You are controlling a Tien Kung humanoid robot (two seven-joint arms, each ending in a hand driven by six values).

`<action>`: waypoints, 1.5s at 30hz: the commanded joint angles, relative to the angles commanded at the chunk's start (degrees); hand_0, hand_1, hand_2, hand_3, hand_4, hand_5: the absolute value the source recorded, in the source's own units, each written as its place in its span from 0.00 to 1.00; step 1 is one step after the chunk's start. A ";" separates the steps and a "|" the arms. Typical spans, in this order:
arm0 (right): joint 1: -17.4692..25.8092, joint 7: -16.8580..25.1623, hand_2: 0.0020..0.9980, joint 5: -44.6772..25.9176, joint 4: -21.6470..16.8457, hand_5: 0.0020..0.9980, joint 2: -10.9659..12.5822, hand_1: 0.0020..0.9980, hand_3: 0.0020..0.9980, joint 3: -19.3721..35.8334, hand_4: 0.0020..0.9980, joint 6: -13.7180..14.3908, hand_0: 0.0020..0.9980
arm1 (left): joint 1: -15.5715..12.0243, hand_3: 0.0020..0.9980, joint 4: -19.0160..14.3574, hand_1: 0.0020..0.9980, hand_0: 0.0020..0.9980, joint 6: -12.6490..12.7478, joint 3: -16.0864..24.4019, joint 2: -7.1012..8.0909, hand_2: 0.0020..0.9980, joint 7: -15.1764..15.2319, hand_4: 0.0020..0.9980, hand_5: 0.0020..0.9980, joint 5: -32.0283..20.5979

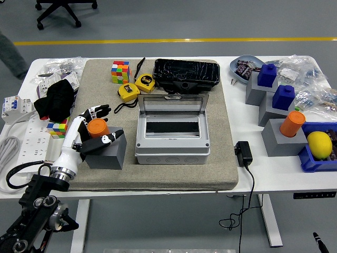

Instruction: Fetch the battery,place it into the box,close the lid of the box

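The battery, an orange cylinder, stands upright in a grey block on the left part of the mat. My left hand reaches in from the lower left and cups the battery. Its fingers lie behind the cylinder and the thumb rests in front, on top of the block. The fingers look loose and I see no firm grasp. The grey box sits in the middle of the mat. Its clear lid stands open at the back.
Two yellow tape measures, a Rubik's cube and a black case lie behind the box. A black cloth and a power strip are at the left. Grey stands with blue and orange pieces and a lemon are at the right.
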State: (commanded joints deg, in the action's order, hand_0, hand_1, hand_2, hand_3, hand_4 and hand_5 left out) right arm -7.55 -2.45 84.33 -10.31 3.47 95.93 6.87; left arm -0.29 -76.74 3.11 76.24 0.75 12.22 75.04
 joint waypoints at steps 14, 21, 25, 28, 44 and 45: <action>0.04 -0.09 0.76 0.22 0.00 1.00 0.09 0.79 0.78 0.03 1.00 0.01 0.86 | 0.28 0.48 -0.43 0.57 0.37 5.70 -3.22 0.45 0.46 0.24 1.00 0.00 1.93; 0.07 -0.06 0.76 0.29 0.00 1.00 0.09 0.79 0.78 0.11 1.00 0.01 0.86 | 0.64 0.18 -0.73 0.20 0.16 9.16 -5.49 0.77 0.21 1.09 1.00 0.00 1.46; 0.02 -0.03 0.76 0.24 0.00 1.00 0.08 0.79 0.78 0.10 1.00 0.03 0.86 | 0.96 0.18 -0.91 0.20 0.16 11.36 -6.37 0.67 0.21 1.61 1.00 0.00 1.11; -0.01 -0.07 0.76 0.28 0.00 1.00 0.07 0.79 0.78 0.19 1.00 0.05 0.86 | 1.21 0.13 -0.91 0.11 0.12 12.45 -7.09 0.77 0.14 1.89 1.00 0.00 0.63; -0.02 -0.09 0.76 0.27 0.00 1.00 0.07 0.79 0.78 0.25 1.00 0.14 0.86 | 1.93 0.08 -0.20 0.01 0.06 14.91 -8.01 0.81 0.05 6.12 1.00 0.00 -6.28; -0.02 -0.10 0.76 0.29 0.00 1.00 0.07 0.79 0.78 0.26 1.00 0.14 0.86 | 1.97 0.06 -0.23 0.00 0.07 14.92 -8.03 0.83 0.03 6.16 1.00 0.00 -6.42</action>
State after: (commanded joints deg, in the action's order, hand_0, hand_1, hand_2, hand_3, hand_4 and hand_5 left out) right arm -7.57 -2.55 84.62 -10.31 3.53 96.19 7.00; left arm 1.68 -76.97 18.03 68.20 1.57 18.37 68.62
